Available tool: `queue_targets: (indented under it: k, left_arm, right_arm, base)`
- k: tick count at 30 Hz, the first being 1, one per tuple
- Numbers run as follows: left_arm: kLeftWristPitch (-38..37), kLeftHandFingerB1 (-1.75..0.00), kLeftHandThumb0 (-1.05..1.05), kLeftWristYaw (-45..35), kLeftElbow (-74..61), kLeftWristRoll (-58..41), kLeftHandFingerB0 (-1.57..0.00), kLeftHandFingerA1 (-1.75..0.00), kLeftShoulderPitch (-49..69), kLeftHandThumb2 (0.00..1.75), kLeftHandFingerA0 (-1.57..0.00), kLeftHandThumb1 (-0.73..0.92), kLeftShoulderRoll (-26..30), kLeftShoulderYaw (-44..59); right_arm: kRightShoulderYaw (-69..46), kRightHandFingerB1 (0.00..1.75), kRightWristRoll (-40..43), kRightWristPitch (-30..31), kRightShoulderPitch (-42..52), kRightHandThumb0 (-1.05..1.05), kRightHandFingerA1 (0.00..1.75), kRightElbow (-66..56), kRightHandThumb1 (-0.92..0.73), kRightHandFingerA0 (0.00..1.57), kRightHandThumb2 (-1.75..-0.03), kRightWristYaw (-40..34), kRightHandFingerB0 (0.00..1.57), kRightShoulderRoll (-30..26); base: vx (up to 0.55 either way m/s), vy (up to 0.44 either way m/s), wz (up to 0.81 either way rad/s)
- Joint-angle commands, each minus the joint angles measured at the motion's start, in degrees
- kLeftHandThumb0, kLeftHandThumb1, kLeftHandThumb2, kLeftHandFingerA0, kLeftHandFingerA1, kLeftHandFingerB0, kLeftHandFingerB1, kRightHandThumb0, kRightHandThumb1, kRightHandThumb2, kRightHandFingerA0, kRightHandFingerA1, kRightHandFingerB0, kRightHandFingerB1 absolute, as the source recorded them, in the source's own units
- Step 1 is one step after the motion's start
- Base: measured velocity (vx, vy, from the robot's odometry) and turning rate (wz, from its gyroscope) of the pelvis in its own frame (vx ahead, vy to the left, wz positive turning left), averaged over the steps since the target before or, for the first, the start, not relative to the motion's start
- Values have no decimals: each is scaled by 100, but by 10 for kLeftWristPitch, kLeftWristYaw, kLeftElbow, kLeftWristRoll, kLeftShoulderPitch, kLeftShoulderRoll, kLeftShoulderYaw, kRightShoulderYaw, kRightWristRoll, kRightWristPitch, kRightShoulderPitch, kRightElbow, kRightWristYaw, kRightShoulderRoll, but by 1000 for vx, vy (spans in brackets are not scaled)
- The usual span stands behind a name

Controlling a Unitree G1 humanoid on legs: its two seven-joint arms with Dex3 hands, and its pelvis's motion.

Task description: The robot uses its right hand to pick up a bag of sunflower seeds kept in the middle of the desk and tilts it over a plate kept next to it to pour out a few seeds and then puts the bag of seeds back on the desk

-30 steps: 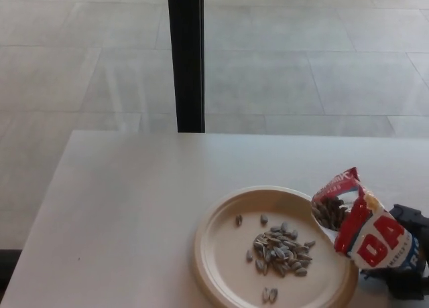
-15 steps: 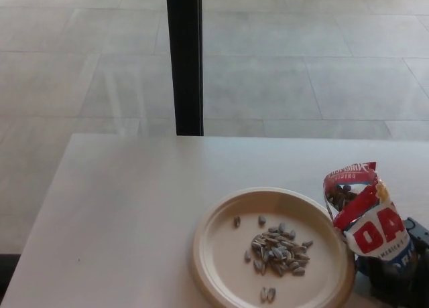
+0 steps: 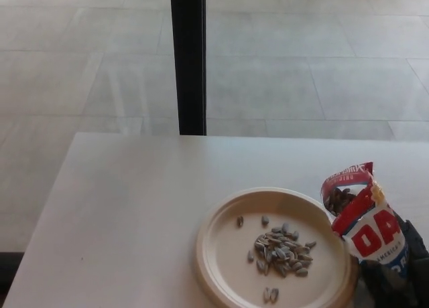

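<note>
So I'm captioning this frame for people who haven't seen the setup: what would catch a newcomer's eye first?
Probably the red, white and blue open bag of sunflower seeds, standing nearly upright at the desk's right edge, held by the robot's black right hand. Next, the round beige plate just left of it, with a small heap of grey seeds near its middle. Behind, a black vertical post crosses the grey tiled floor.

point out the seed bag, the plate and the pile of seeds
seed bag [image 3: 372, 231], head view, red and white front panel
plate [image 3: 224, 244], head view, bare inner surface left of seeds
pile of seeds [image 3: 281, 249], head view, middle of heap
</note>
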Motion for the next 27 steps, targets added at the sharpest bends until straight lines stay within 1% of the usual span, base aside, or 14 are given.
queue_targets:
  k: [1, 2, 3, 5, 8, 9, 11, 12, 16, 21, 22, 23, 24, 27]
  left_arm:
    - [3, -35, -77, 4, 1, -1, -40, -50, -3, 64, -43, 80, 3, 1]
    - [6, -35, -77, 4, 3, -7, -42, -49, -4, 64, -43, 79, 1, 7]
    - [2, -35, -78, 4, 2, -6, -42, -49, -3, 64, -43, 81, 1, 7]
    - [-3, -34, -79, 5, 1, -1, -42, -49, 1, 65, -44, 80, 2, 3]
    - [-4, -35, -78, 4, 0, -1, -41, -50, 3, 65, -42, 81, 2, 3]
    - [-7, -35, -78, 4, 0, 1, -41, -50, 4, 65, -43, 81, 2, 2]
    - [-6, -35, -77, 3, 0, -1, -41, -50, 4, 65, -43, 81, 2, 2]
    - [-6, -35, -76, 4, -1, 3, -40, -50, 5, 65, -43, 82, 5, -1]
    - [-4, -34, -78, 4, 1, -1, -41, -50, 6, 65, -44, 81, 4, 4]
    - [-3, -36, -80, 6, 2, 0, -41, -53, 5, 64, -44, 80, 4, 0]
    - [0, -37, -80, 3, 1, -8, -46, -55, 4, 63, -50, 77, 3, 8]
    - [5, -37, -80, 0, 2, -18, -46, -55, 3, 63, -50, 77, 1, 18]
    - [2, -36, -78, 2, 2, -9, -43, -52, 3, 64, -45, 79, 2, 12]
    - [-7, -36, -79, 6, 0, 0, -41, -51, 6, 64, -43, 81, 2, 4]
  right_arm:
    - [24, 12, -26, 66, 29, -105, 18, -7, -65, 0, -98, 28, 0, -42]
    - [28, 0, -32, 63, 31, -94, 0, -14, -62, 0, -81, 26, 0, -51]
    - [33, 0, -42, 58, 34, -94, 0, -23, -69, 0, -72, 22, 0, -62]
    - [38, 0, -49, 58, 41, -98, 0, -40, -70, 0, -67, 13, 0, -73]
    - [34, 0, -38, 67, 49, -102, 0, -65, -71, 0, -63, 19, 0, -81]
    - [31, 0, -38, 63, 52, -98, 0, -73, -70, 0, -67, 15, 0, -85]
    - [26, 0, -30, 63, 55, -101, 0, -82, -70, 0, -62, 22, 0, -88]
    - [24, 0, -29, 69, 58, -104, 0, -90, -67, 0, -65, 23, 0, -89]
    - [8, 0, -20, 88, 81, -104, 0, -146, -69, 0, -63, 37, 0, -101]
    - [-17, 0, -5, 81, 117, -105, 0, -201, -70, 0, -61, 59, 0, -123]
    - [-20, 0, -7, 77, 124, -105, 0, -206, -71, 0, -61, 60, 0, -129]
    - [-22, 0, -10, 72, 130, -105, 0, -210, -71, 0, -61, 60, 0, -134]
    - [-30, 0, -8, 60, 157, -105, 0, -231, -71, 0, -61, 75, 0, -155]
    - [-54, 0, 22, 39, 201, -104, 0, -249, -68, 0, -62, 104, 0, -183]
  base:
    - [0, 0, 0]
    - [0, 0, 0]
    - [0, 0, 0]
    - [0, 0, 0]
    - [0, 0, 0]
    - [0, 0, 0]
    - [0, 0, 0]
    - [0, 0, 0]
    - [0, 0, 0]
    - [0, 0, 0]
    - [0, 0, 0]
    - [0, 0, 0]
    - [0, 0, 0]
    - [0, 0, 0]
